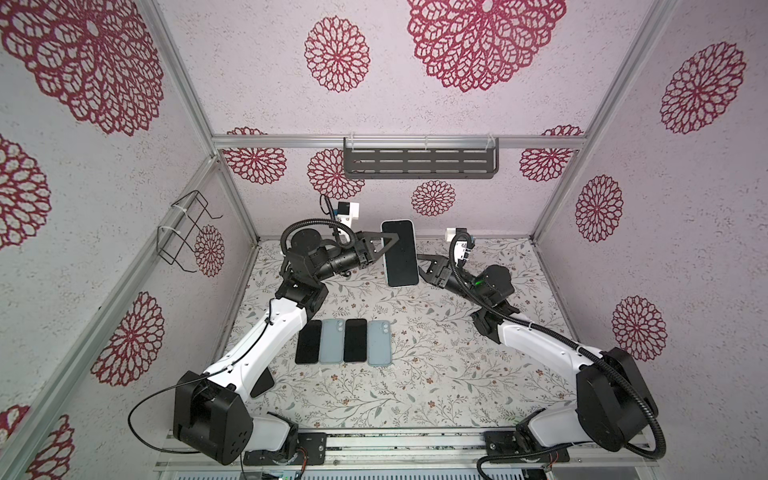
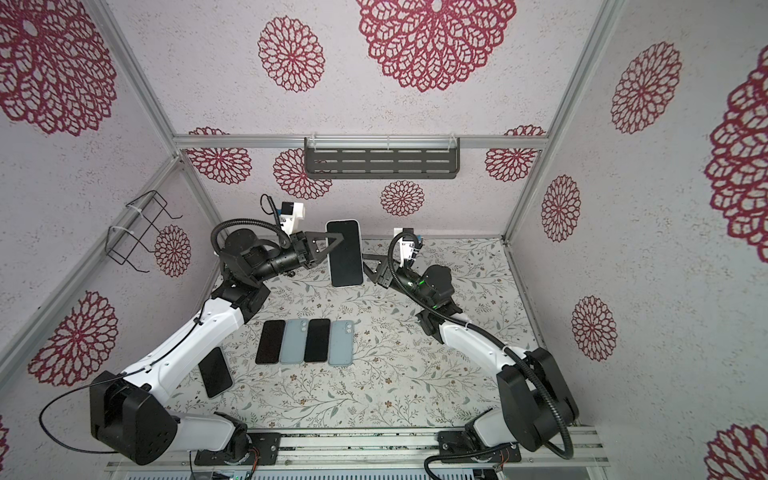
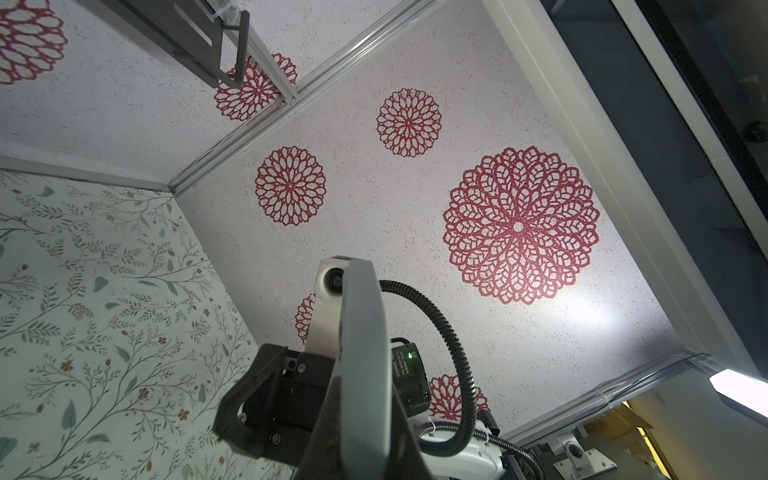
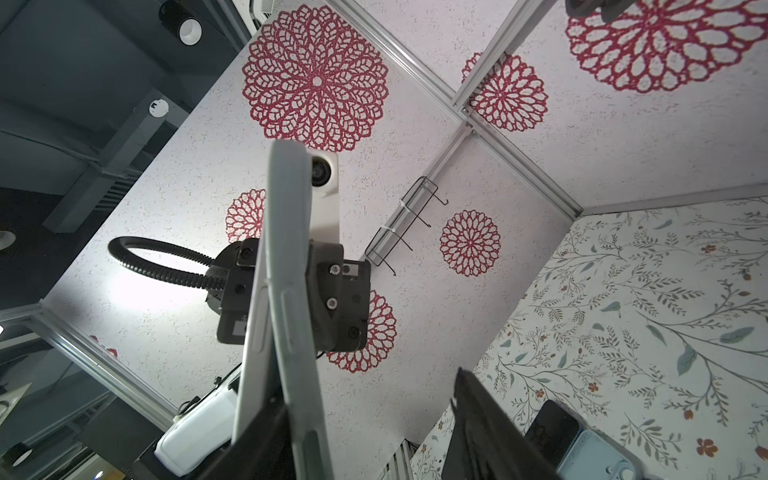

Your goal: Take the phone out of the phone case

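Bluish case (image 4: 291, 249) should flex off the stiff, slippery phone (image 1: 400, 253); left tool (image 1: 390, 245) pinches its long edge, right tool (image 1: 420, 266) stands spread. Peel at a corner.

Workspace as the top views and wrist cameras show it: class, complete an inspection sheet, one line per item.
Surface: floral table cover, flat.
Job's things: phone in pale case, held above the table, screen towards the top camera.
Clutter: row of phones and pale blue backs; another dark phone beside the left arm.
Hands: left hand shut on the phone's edge; right hand open at its opposite edge.
Cables: corrugated conduit on each arm.
Surroundings: slotted shelf, wire rack, patterned walls.
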Motion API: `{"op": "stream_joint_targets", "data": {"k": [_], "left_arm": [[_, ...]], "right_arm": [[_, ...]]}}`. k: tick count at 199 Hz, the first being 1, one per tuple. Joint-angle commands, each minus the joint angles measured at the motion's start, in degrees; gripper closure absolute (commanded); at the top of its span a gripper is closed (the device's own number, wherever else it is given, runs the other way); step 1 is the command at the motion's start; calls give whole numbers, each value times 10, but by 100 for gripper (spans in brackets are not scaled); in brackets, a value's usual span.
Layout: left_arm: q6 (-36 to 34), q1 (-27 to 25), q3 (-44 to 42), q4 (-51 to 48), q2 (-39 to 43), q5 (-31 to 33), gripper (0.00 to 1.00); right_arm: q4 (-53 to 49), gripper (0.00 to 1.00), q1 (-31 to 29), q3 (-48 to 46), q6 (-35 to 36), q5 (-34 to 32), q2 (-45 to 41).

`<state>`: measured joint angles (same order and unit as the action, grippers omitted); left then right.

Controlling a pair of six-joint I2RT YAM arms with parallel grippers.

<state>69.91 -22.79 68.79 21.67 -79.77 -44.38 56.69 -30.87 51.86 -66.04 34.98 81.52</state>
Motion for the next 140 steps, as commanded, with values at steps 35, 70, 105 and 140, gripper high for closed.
{"op": "stream_joint_targets", "data": {"k": [35, 70, 105, 140], "left_arm": [[38, 1, -8, 32, 2, -38, 100], [51, 2, -27, 55, -15, -18, 100], [27, -17, -77, 61, -33, 9, 100], [16, -65, -148, 113, -95, 42, 100]], "right_arm": [[74, 58, 8, -16, -32, -40, -23], [76, 69, -2, -59, -33, -40, -49], [41, 82, -5, -125, -19, -50, -103], [-36, 91, -8, -207, 20, -71, -172]]}}
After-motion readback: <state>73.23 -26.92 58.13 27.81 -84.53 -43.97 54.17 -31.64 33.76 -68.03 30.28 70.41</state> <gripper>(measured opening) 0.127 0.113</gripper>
